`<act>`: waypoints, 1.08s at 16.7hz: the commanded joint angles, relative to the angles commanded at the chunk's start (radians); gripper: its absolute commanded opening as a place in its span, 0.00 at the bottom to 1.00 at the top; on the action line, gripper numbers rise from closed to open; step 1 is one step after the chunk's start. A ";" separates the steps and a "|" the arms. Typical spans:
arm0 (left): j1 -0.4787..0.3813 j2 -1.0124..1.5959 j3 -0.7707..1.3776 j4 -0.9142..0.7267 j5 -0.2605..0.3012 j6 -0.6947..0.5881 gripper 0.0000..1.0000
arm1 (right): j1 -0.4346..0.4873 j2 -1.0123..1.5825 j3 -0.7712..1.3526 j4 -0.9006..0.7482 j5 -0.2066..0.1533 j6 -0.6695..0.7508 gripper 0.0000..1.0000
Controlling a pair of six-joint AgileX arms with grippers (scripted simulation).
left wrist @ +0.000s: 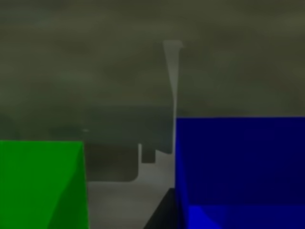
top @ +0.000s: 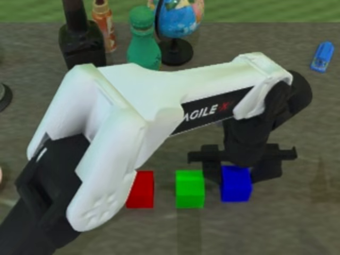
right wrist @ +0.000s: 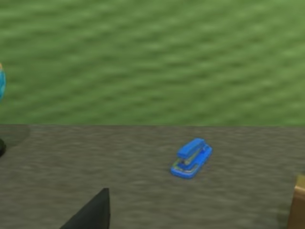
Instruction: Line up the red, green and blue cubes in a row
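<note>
The red cube (top: 141, 189), green cube (top: 189, 188) and blue cube (top: 235, 184) stand side by side in a row near the table's front, with small gaps between them. My left arm reaches across from the lower left, and its gripper (top: 236, 171) is over the blue cube, shut on it with a finger on each side. In the left wrist view one dark finger (left wrist: 162, 217) lies against the blue cube (left wrist: 238, 162), and the green cube (left wrist: 40, 183) sits apart. My right arm is parked out of the top view; its one visible finger (right wrist: 95, 212) holds nothing.
At the back stand a teal bottle (top: 143, 40), a globe (top: 175, 21), an orange bottle (top: 104, 24) and a black bottle (top: 81, 40). A small light-blue stapler (top: 322, 57) lies at the back right, also in the right wrist view (right wrist: 191, 158).
</note>
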 joint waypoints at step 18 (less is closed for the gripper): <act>0.013 -0.001 0.160 -0.168 0.000 -0.006 1.00 | 0.000 0.000 0.000 0.000 0.000 0.000 1.00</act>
